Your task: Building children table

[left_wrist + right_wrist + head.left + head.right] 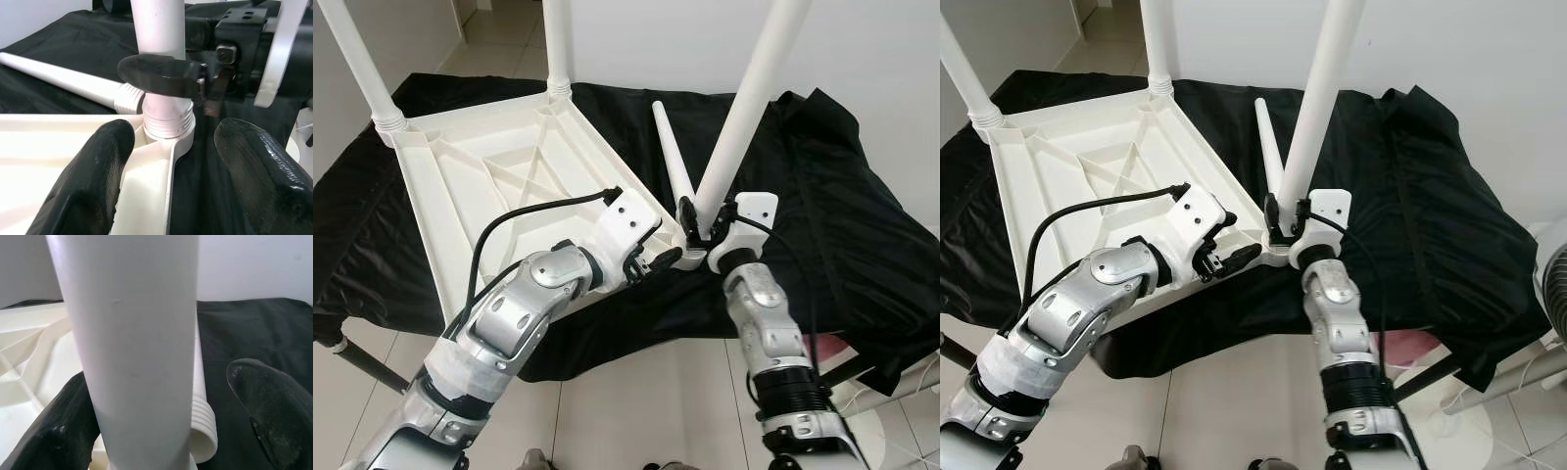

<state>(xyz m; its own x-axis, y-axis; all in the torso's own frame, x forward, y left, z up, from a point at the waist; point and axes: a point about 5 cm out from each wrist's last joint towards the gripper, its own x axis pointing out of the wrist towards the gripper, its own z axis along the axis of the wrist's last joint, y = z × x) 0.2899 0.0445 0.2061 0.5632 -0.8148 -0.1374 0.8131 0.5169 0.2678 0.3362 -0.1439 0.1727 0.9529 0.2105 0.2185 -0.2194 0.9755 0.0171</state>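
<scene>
A white plastic table top (509, 147) lies upside down on a black cloth (842, 196). Two white legs (357, 59) (556, 44) stand in its far corners. A third leg (744, 108) stands in the near right corner socket (168, 122), and my right gripper (700, 223) is open around its lower end. One finger (54, 440) rests against the leg, the other (264, 406) stands a little off it. My left gripper (671, 259) is open, straddling the table's rim beside that socket. A fourth leg (674, 162) lies loose on the cloth just behind.
The cloth drapes over a low stand whose dark legs (362, 362) reach the tiled floor (646, 401). A pink object (827, 348) sits under the right edge. A round grille (1555, 284) is at the far right. A white wall rises behind.
</scene>
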